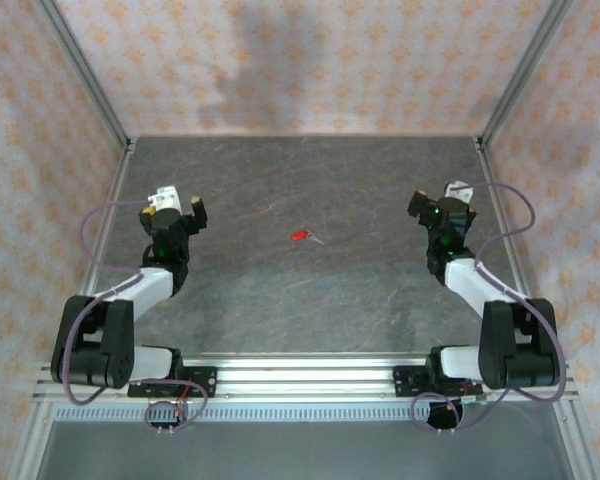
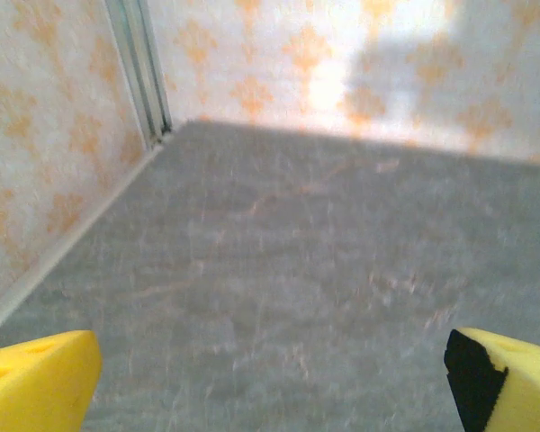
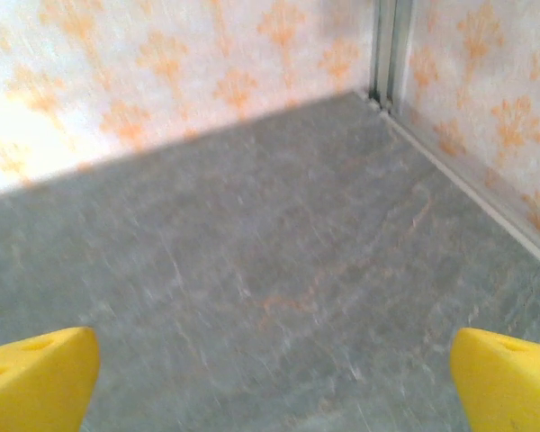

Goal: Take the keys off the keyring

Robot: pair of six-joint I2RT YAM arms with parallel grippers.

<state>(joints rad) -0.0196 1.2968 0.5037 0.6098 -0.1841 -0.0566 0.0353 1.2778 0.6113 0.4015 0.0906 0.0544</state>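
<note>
The keys [image 1: 302, 236] lie flat as one small bunch near the middle of the grey table [image 1: 280, 300], slightly nearer its far edge than its near one. A bright red piece (key head or tag, too small to tell) forms the end toward the table's left side. A thin pale metal sliver pokes from it toward the right side.

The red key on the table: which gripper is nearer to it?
Left, but only barely. The left gripper hangs open to the left of the red key, the right gripper open to its right.
</note>
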